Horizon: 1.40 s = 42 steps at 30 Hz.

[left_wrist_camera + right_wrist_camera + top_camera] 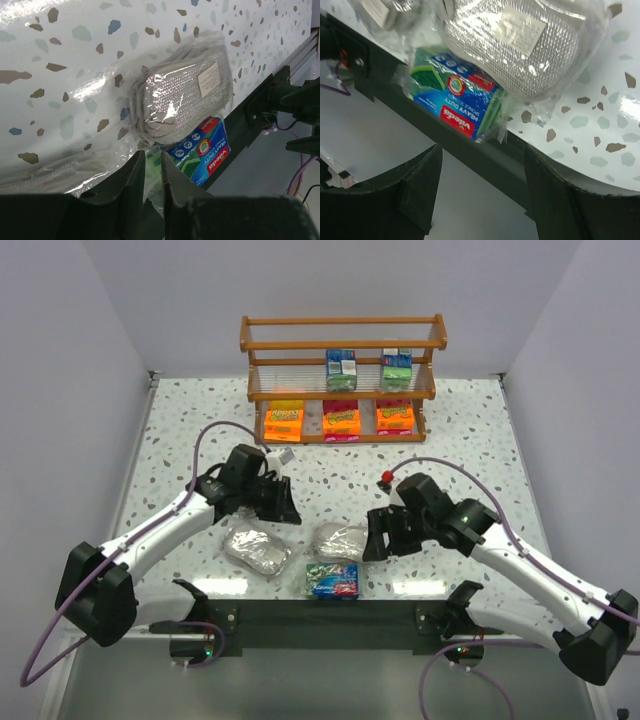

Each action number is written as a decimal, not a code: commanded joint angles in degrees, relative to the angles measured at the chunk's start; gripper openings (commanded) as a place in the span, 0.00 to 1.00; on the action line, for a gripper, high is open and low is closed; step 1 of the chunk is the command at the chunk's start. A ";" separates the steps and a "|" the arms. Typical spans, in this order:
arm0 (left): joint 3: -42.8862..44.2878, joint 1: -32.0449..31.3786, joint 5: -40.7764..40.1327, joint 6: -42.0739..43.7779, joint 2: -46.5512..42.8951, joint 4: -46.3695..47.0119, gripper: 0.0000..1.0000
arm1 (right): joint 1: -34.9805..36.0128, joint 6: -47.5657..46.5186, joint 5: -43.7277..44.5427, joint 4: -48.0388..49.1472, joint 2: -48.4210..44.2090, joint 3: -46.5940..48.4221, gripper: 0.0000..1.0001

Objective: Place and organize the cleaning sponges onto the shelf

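Note:
The wooden shelf (340, 322) stands at the back. Two green/blue packs (341, 368) stand on its middle tier and three orange packs (341, 420) lie on its bottom tier. Two silvery packs (258, 548) (340, 540) and a blue/green pack (333, 580) lie near the front edge. My left gripper (288, 512) (152, 157) has its jaws almost together, with nothing between them. My right gripper (372, 540) (482, 150) is open and empty beside the blue/green pack (457, 102).
The black front rail (485, 150) of the table runs just under the blue/green pack, which overhangs it slightly. The second silvery pack (182, 95) rests partly on the blue/green pack (202, 150). The shelf's top tier (342, 344) holds nothing.

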 commanded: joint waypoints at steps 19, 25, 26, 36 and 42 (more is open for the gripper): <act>5.82 1.51 -15.18 -3.68 -6.60 -6.20 0.19 | 10.78 8.15 -1.30 29.11 12.73 -14.47 0.68; 6.62 6.52 -14.05 -1.84 -7.47 -7.51 0.18 | 12.71 9.74 -4.36 30.86 17.57 -15.52 0.38; 6.62 8.27 -13.60 -1.23 -7.74 -7.60 0.17 | 12.71 10.00 -5.16 31.04 17.66 -15.52 0.29; 7.58 14.09 -11.14 1.24 -8.79 -8.40 0.14 | 12.71 6.67 -13.40 16.22 13.00 -6.67 0.00; 9.08 14.61 -11.23 1.50 -8.71 -8.31 0.13 | 12.63 1.22 -20.37 6.19 15.10 3.36 0.02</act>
